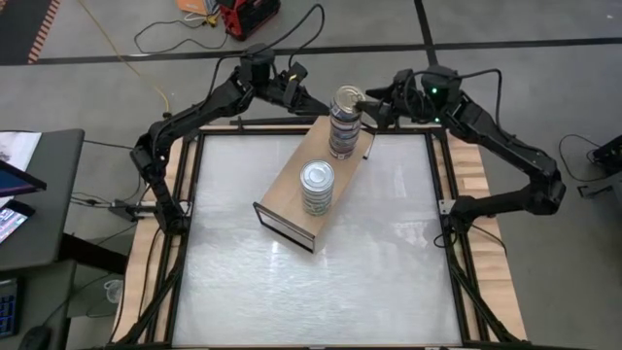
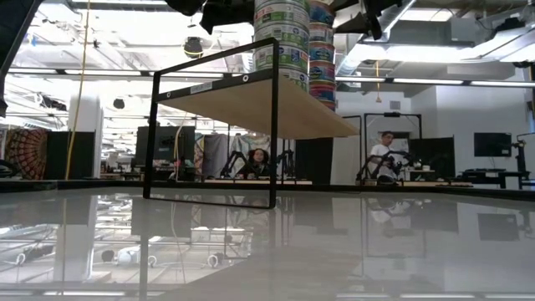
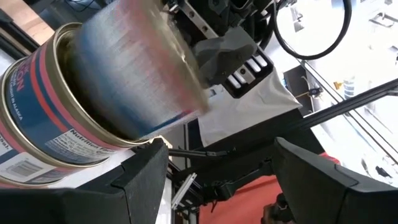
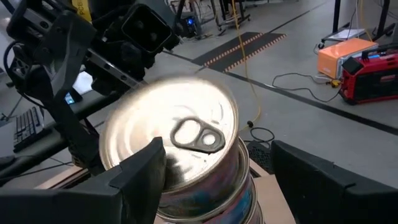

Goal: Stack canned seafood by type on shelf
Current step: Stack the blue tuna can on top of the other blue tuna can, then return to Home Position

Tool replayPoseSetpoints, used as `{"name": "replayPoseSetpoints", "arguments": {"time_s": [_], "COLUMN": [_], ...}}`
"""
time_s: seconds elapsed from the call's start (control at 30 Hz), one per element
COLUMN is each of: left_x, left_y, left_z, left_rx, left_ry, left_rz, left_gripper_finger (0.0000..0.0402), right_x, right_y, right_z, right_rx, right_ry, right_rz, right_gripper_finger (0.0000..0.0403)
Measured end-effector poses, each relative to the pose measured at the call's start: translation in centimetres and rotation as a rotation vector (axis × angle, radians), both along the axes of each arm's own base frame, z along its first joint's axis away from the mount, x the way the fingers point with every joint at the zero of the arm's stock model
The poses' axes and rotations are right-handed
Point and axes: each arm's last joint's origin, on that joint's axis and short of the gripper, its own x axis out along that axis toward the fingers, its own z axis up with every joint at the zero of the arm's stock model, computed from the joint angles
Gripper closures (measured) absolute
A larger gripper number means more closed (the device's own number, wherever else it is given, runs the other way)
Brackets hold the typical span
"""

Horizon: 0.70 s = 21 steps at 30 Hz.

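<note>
A robotics lab is showing here: more arm rigs [image 2: 251, 163] are standing mid-frame beyond the table, a seated person [image 2: 384, 150] is working right of centre, cables [image 1: 175, 34] are trailing across the upper-left concrete floor.

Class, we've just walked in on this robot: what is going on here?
Two stacks of canned seafood stand on the shelf: the gold-lidded stack at the far end, the silver-lidded stack nearer its middle. The left pincer and right pincer, both open, flank the top of the gold-lidded stack. Neither holds a tin.
</note>
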Motion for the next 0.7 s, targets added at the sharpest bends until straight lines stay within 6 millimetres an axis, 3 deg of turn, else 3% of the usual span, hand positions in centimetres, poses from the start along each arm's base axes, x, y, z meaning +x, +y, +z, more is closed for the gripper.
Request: {"name": "replayPoseSetpoints", "arguments": {"time_s": [0.47,0.7], "left_x": [-0.3,-3.1], "left_y": [0.1,-0.7], "left_z": [0.2,3.3], "left_rx": [0.028,0.325], "left_ry": [-0.011,-0.123], "left_rz": [0.012,0.178], "left_gripper_finger": [0.0127,0.0139], "right_x": [-0.1,-1.0], "right_y": [0.1,0.8], "right_z": [0.5,3.1], "right_rx": [-0.013,-0.082], "right_ry": [-0.009,-0.067], "right_rz": [0.001,0.005], "right_gripper_finger": [0.0092,0.0092]}}
